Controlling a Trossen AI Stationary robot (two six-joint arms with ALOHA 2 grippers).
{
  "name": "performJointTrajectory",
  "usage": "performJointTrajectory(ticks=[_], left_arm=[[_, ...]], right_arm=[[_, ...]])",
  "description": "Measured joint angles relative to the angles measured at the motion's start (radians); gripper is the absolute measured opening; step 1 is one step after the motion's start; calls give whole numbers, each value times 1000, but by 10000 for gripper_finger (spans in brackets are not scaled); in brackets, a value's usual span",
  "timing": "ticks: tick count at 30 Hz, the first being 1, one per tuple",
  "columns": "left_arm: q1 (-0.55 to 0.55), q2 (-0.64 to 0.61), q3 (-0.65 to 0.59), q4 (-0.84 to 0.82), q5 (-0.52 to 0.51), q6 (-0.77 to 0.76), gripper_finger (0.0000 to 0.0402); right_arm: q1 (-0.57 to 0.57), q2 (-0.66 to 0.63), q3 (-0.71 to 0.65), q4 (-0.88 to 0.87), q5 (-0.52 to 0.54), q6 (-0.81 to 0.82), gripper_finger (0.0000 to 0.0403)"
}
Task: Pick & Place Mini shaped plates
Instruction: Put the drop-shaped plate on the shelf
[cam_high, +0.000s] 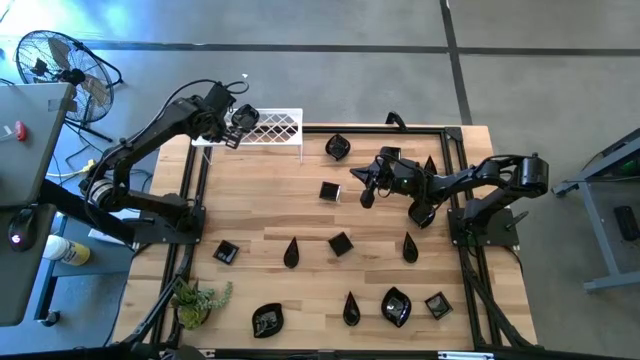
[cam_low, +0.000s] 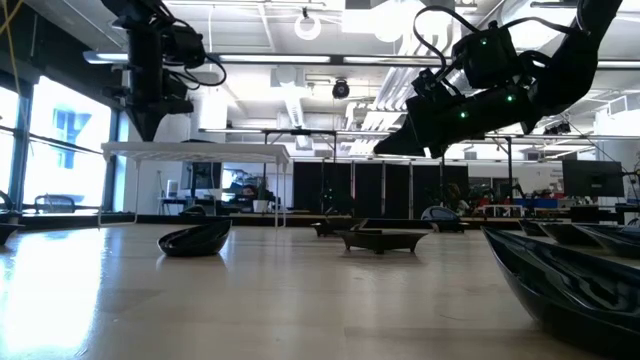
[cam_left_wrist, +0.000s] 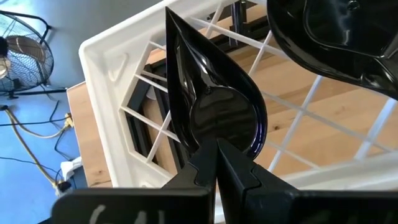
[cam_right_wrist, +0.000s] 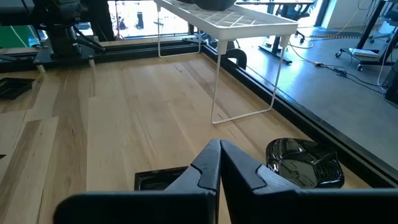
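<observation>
My left gripper (cam_left_wrist: 216, 146) is over the white lattice rack (cam_high: 268, 128) at the table's far left, shut on a glossy black teardrop plate (cam_left_wrist: 211, 93). Another black plate (cam_left_wrist: 329, 37) lies on the rack's top beside it. Several more mini plates lie spread on the wooden table, among them a square one (cam_high: 329, 191) and a leaf-shaped one (cam_high: 338, 147). My right gripper (cam_high: 366, 188) hangs shut and empty above the table's far middle, just over the square plate (cam_right_wrist: 158, 179), with the leaf-shaped dish (cam_right_wrist: 305, 163) beside it. My left gripper pinches the teardrop plate by the rim of its rounded end (cam_left_wrist: 219, 129) between its two fingers. The fingers slant down from above. The plate stands tilted on edge, its pointed tip (cam_left_wrist: 169, 14) away from the fingers, above the rack's lattice.
A small green plant (cam_high: 197, 300) stands at the near left corner. The black frame rail (cam_high: 455, 150) runs around the table. A fan (cam_high: 60, 62) stands on the floor beyond the far left. Bare wood lies between the rack and the left-hand plates.
</observation>
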Motion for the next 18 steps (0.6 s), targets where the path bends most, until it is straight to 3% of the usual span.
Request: performJointTrajectory(ticks=[18], left_arm=[[0,8,0,-21,-8,-5,0]], right_arm=[[0,0,0,0,0,0,4]])
